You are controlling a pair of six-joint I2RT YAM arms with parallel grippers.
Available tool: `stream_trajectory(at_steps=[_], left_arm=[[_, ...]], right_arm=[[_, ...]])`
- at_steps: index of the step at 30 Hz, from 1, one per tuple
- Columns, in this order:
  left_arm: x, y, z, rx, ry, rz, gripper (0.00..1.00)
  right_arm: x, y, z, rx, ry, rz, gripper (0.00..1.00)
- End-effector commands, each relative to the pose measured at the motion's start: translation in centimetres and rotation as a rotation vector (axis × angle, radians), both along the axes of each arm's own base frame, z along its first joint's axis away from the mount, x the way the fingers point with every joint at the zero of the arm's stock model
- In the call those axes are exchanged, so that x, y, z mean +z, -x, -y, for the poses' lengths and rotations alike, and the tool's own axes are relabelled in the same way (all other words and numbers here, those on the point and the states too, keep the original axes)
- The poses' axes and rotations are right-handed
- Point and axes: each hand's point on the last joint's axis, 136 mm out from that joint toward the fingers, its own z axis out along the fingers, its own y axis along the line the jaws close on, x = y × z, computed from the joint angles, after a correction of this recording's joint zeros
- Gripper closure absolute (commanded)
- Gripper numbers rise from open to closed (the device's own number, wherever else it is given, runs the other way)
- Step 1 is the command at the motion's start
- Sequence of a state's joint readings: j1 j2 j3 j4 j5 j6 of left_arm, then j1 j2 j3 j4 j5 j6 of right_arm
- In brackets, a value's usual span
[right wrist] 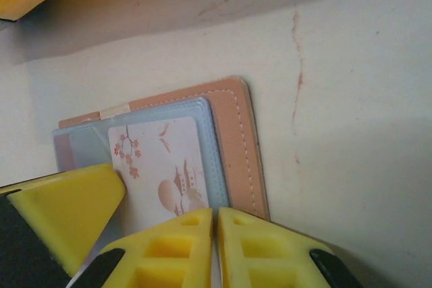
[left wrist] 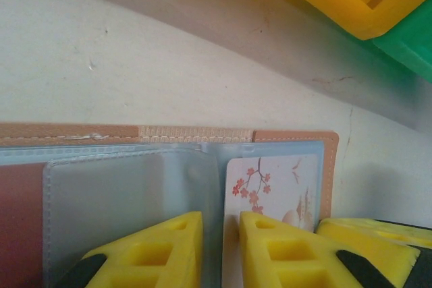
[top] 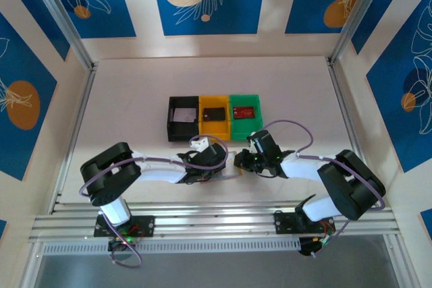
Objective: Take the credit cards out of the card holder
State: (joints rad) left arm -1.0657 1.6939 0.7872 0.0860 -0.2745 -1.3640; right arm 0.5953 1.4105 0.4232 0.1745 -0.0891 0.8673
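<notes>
Behind card holder (left wrist: 81, 131), three bins: black bin (top: 183, 134), yellow bin (top: 214, 133), green bin (top: 244, 130), each with one card (top: 244, 111). Holder: one flowered card (left wrist: 277, 187). Left gripper (left wrist: 221, 247) narrow, grip unclear; right gripper (right wrist: 214, 247) closed.

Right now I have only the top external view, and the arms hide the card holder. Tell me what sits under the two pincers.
Observer: The tan leather-like bifold card holder lies open. A white plastic card printed with pink blossoms sits in one clear pocket.
Operator: Report the left pincer.
Observer: The left pincer straddles that card's left edge, with a narrow gap between its yellow fingers.
Operator: Now the right pincer.
Observer: The right pincer is shut, its fingers together over the card's lower end in its own view.
</notes>
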Motion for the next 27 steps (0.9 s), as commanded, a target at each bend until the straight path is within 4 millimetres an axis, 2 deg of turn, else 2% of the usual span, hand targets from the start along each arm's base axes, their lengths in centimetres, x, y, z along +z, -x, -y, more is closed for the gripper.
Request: stream_trajectory(at_steps=[1, 11, 27], left_arm=[[0.4, 0.9, -0.5, 0.006, -0.001, -0.009, 0.77], [2.1, 0.6, 0.0, -0.002, 0.007, 0.021, 0.74], [0.4, 0.5, -0.1, 0.011, -0.032, 0.007, 0.75]], right_arm=[[-3.5, 3.3, 1.9, 0.004, 0.092, -0.143, 0.88], [-3.8, 3.3, 1.9, 0.007, 0.098, -0.152, 0.88], [-4.0, 3.6, 1.9, 0.011, 0.093, -0.163, 0.88]])
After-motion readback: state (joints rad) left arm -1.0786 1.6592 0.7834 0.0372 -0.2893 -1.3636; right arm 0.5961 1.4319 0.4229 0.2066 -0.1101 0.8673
